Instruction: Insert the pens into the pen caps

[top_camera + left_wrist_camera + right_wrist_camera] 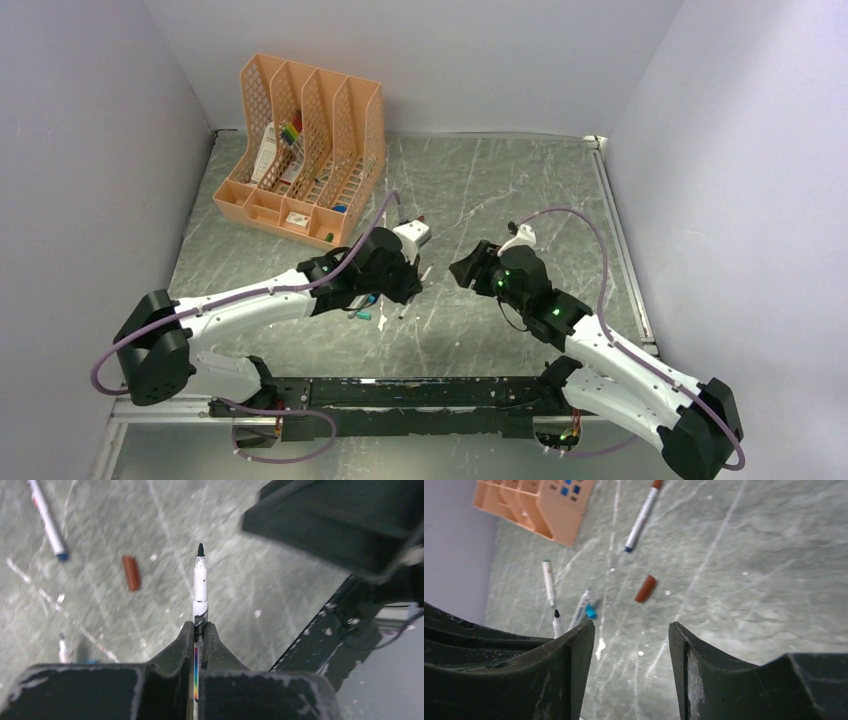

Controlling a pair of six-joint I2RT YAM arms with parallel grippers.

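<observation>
Clamping a marker pen (200, 587) between its two dark fingers (177, 652), the left gripper (200, 630) grips the white barrel low down, with the black tip bare and pointing away from the wrist. Only the left wrist view shows this grip closely. A rainbow-coloured strip runs down the barrel where the fingers pinch it, and the dark specks higher up are too small to read as writing. Beyond the tip, on the grey marbled table (260, 580), a red-brown cap (131, 572) lies alone. Further out lies a second pen (47, 520) with a blue end. The tip of a third pen (64, 650) shows at the lower left, and a blurred dark part of the other arm (340, 525) fills the upper right corner.

The right gripper (630, 626) stands spread, with only table between its jaws. Its wrist view shows things the left one does not. A teal cap (591, 612) sits just beside one pen, and another uncapped pen (548, 582) lies near it. The long pen with the blue end carries a red-brown cap on its far end. A corner of the orange desk organiser (524, 505) shows at the upper left. The loose red-brown cap appears here too, well apart from the pens.

The top view alone shows the two grippers facing each other over the middle of the table, near but not touching. The organiser stands at the far left with papers and bright markers in its slots, and its print is too small to read.
</observation>
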